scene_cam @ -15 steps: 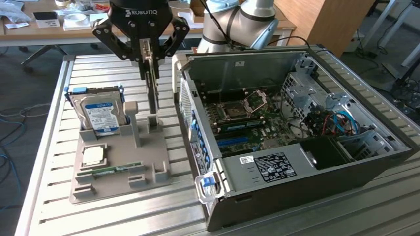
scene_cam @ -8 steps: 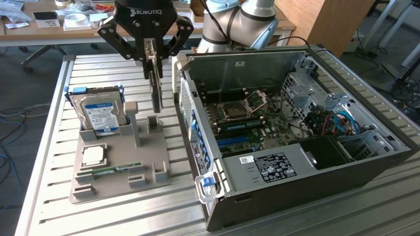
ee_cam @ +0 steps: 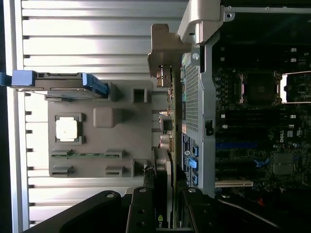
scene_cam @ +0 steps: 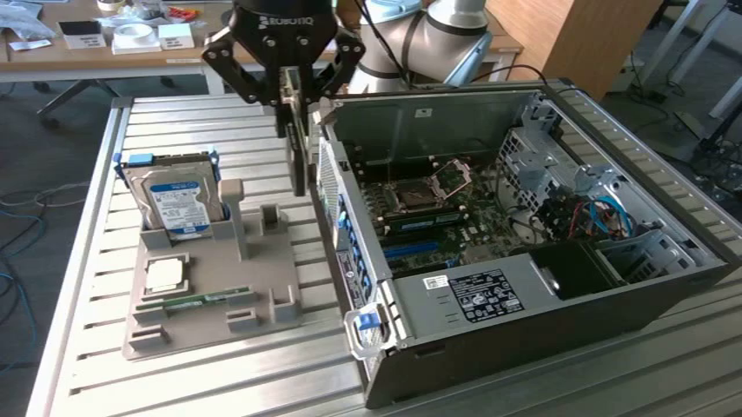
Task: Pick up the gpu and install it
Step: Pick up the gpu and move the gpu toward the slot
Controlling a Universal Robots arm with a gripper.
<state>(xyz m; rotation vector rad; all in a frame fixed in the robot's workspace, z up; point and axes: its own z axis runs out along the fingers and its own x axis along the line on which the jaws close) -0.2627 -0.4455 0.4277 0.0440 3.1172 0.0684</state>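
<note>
My gripper (scene_cam: 290,97) hangs over the slatted table, shut on the top edge of the gpu (scene_cam: 298,156), a thin dark card that hangs on edge. The card is in the air between the grey parts tray (scene_cam: 208,323) and the rear wall of the open computer case (scene_cam: 527,287), close to that wall. In the wrist view the gpu (ee_cam: 167,170) runs edge-on away from my gripper (ee_cam: 166,213). Its silver end bracket (ee_cam: 164,48) is at the far end, alongside the case's perforated rear panel (ee_cam: 192,97). The motherboard (scene_cam: 432,208) lies exposed inside the case.
On the tray stand a silver hard drive (scene_cam: 174,204) in a blue holder, a square processor (scene_cam: 166,275) and a green memory stick (scene_cam: 200,301). Upright grey posts (scene_cam: 249,228) rise from the tray near the card. Desks with clutter stand behind the table.
</note>
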